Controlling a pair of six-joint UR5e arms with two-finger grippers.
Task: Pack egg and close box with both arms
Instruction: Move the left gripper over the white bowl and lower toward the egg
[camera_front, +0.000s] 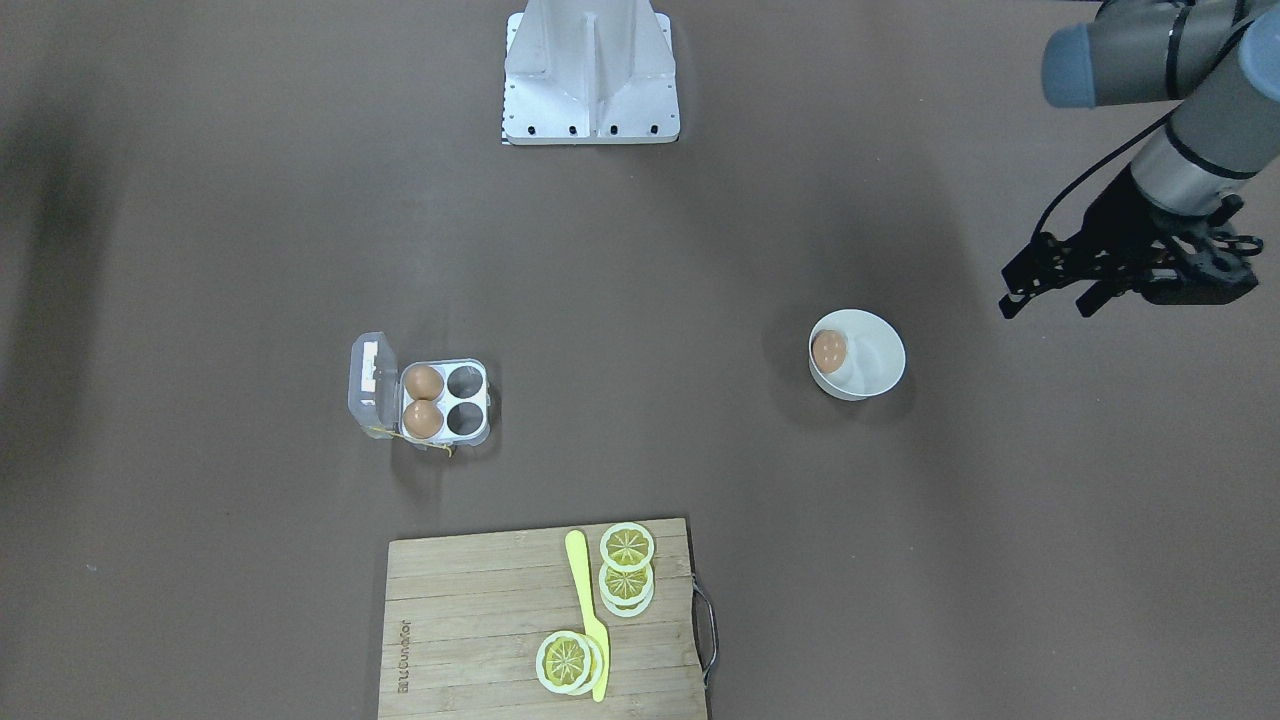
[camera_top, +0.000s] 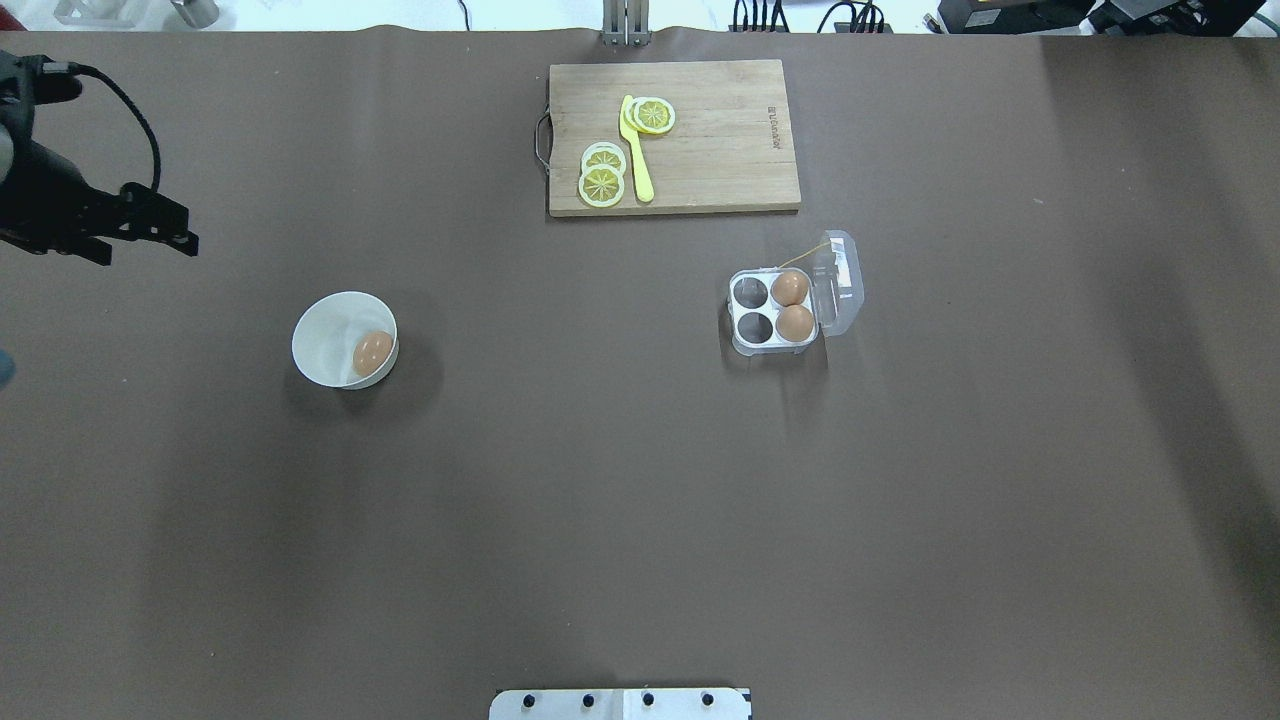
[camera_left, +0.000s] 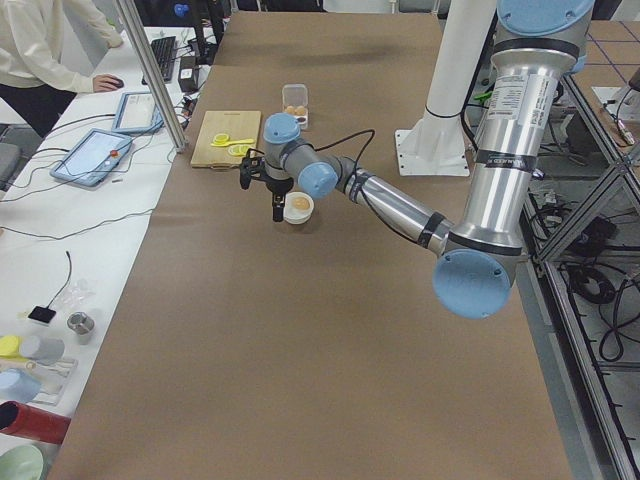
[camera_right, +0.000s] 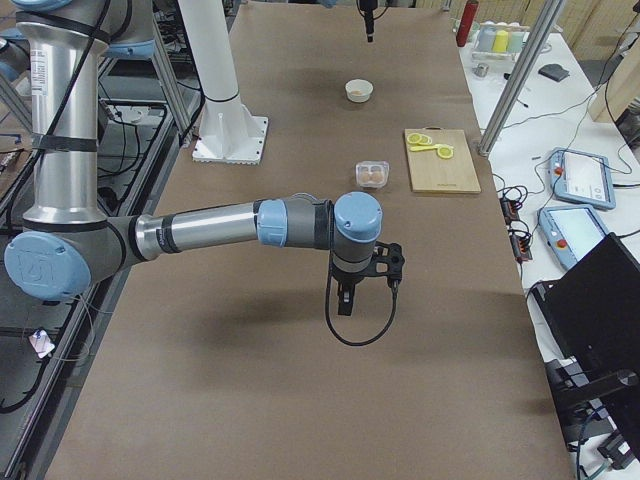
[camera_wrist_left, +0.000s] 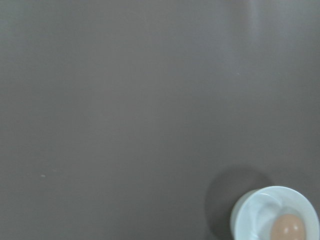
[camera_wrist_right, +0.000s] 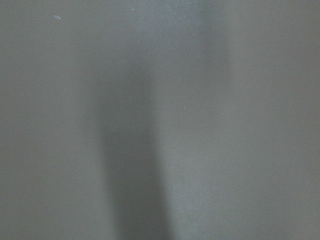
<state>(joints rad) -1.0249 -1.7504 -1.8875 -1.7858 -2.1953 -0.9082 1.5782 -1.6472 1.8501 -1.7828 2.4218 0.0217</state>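
A light-brown egg (camera_front: 829, 349) (camera_top: 372, 352) (camera_wrist_left: 287, 227) lies in a round white bowl (camera_front: 875, 345) (camera_top: 322, 335) (camera_wrist_left: 252, 212). The clear box (camera_front: 446, 400) (camera_top: 772, 308) stands open, its labelled lid (camera_front: 370, 385) (camera_top: 842, 280) folded back. Two brown eggs fill the cells beside the hinge, and the other two cells are empty. My left gripper (camera_front: 1045, 308) (camera_top: 148, 250) hovers open and empty, off to the side of the bowl towards the table's end. My right gripper (camera_right: 370, 293) shows only in the exterior right view, far from the box; it is empty, and I cannot tell whether it is open or closed.
A wooden cutting board (camera_front: 470, 620) (camera_top: 720, 150) with lemon slices (camera_front: 627, 547) and a yellow knife (camera_front: 585, 600) lies at the operators' edge. The white base block (camera_front: 590, 80) stands at the robot's side. A person (camera_left: 40, 50) sits at a side desk.
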